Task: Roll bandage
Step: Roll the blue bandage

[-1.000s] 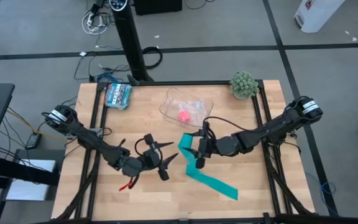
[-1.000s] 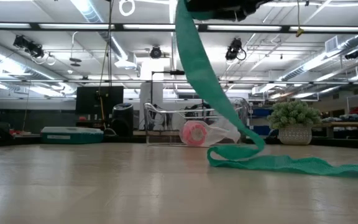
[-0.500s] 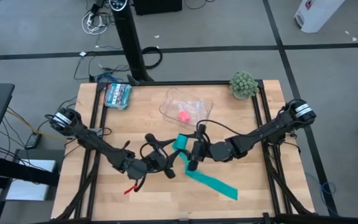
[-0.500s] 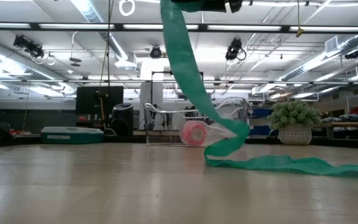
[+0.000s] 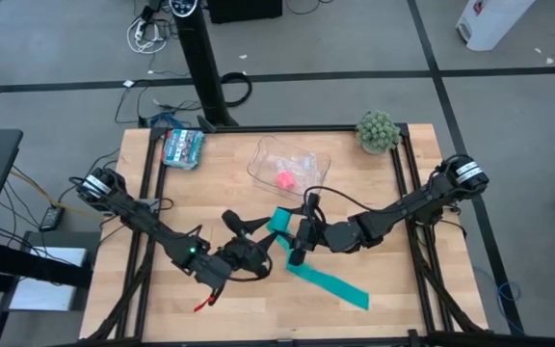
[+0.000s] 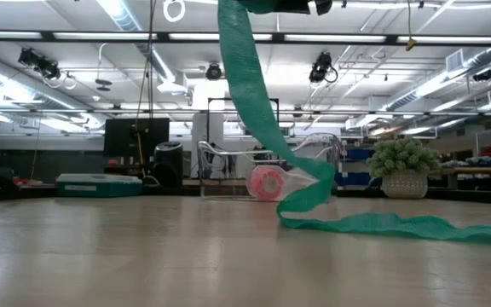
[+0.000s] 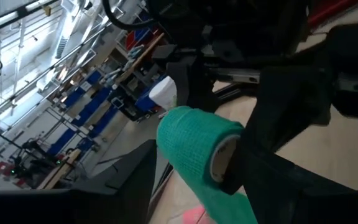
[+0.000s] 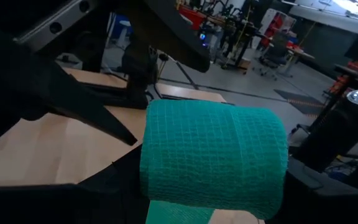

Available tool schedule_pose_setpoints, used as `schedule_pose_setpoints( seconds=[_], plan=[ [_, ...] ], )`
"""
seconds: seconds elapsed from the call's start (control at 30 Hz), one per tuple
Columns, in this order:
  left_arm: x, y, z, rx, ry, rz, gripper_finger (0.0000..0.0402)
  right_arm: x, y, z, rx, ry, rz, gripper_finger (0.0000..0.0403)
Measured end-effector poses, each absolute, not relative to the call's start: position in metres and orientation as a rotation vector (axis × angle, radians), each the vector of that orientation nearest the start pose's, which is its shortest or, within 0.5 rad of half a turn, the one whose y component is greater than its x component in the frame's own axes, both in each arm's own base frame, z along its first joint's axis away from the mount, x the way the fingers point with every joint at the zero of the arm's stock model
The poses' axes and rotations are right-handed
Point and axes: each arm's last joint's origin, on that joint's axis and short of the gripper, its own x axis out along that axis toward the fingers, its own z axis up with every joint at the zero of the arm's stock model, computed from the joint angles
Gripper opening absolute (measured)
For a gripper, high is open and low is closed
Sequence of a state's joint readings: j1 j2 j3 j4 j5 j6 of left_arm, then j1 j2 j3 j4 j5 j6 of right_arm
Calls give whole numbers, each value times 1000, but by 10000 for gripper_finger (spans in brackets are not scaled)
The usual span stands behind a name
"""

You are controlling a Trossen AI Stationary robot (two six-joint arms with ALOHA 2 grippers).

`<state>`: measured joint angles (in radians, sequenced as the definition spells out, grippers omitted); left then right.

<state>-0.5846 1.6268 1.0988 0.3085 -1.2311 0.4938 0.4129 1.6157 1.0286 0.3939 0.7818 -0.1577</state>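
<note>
The teal-green bandage is partly rolled. Its roll [image 5: 280,223] is held above the table by my right gripper [image 5: 297,237], which is shut on it. The roll also shows in the right wrist view [image 8: 213,155] and the left wrist view [image 7: 194,146]. The loose strip [image 6: 254,94] hangs from the roll to the table. Its tail [image 5: 330,285] lies flat, running toward the near right. My left gripper [image 5: 261,241] is open just left of the roll, its fingers pointing at it, holding nothing. My right gripper pinches the roll by its two flat ends between its two fingers, one finger [image 7: 253,155] over the cardboard core's end [image 7: 219,163]. The fingers come level from the table's right side. The roll is lifted clear and lies level, with the strip hanging slack below it.
A clear plastic container [image 5: 306,159] with a small pink roll [image 5: 284,178] stands behind the grippers. A teal-patterned packet [image 5: 182,146] lies at the far left and a potted plant [image 5: 378,130] at the far right corner. A small red object [image 5: 198,286] is attached to the left arm.
My left gripper has turned, just left of the roll, staying open. My right gripper has carried the roll a little toward the left. The hanging strip has swung left with it, while the tail has stayed on the table.
</note>
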Motion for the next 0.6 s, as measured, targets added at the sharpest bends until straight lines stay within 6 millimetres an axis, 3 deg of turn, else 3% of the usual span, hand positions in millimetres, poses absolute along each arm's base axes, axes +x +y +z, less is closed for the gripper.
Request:
schedule_pose_setpoints(
  seconds=[0.6],
  plan=[
    [312,-170,288,839,398,570,204,335,124,265,-228,183,-318,231]
  ],
)
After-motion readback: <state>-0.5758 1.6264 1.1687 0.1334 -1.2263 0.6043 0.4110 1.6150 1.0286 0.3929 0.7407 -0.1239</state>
